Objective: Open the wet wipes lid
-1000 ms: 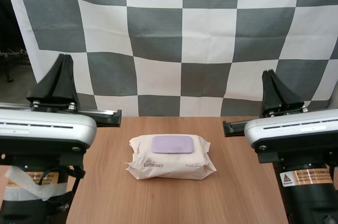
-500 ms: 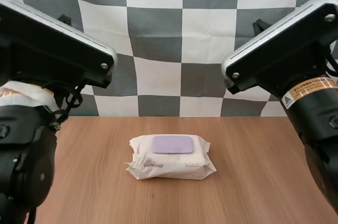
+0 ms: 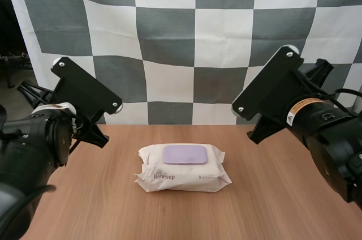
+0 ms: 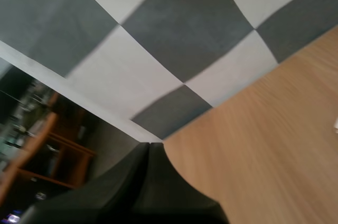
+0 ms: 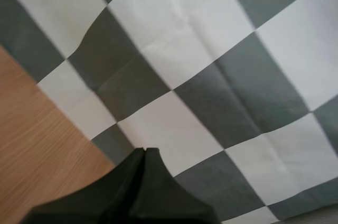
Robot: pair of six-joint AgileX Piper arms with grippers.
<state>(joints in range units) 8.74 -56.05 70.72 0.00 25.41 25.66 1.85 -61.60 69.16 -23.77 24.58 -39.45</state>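
Black left tool [image 4: 149, 147], right tool [image 5: 145, 151] both closed, empty.

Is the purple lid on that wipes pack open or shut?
Shut. The purple lid lies flat against the wet wipes pack, no edge raised.

The left arm [image 3: 85, 94] and the right arm [image 3: 272, 90], whose grey links lay level at the near corners a second ago, have reared up and now slant forward on either side of the pack of wet wipes [image 3: 184, 171].
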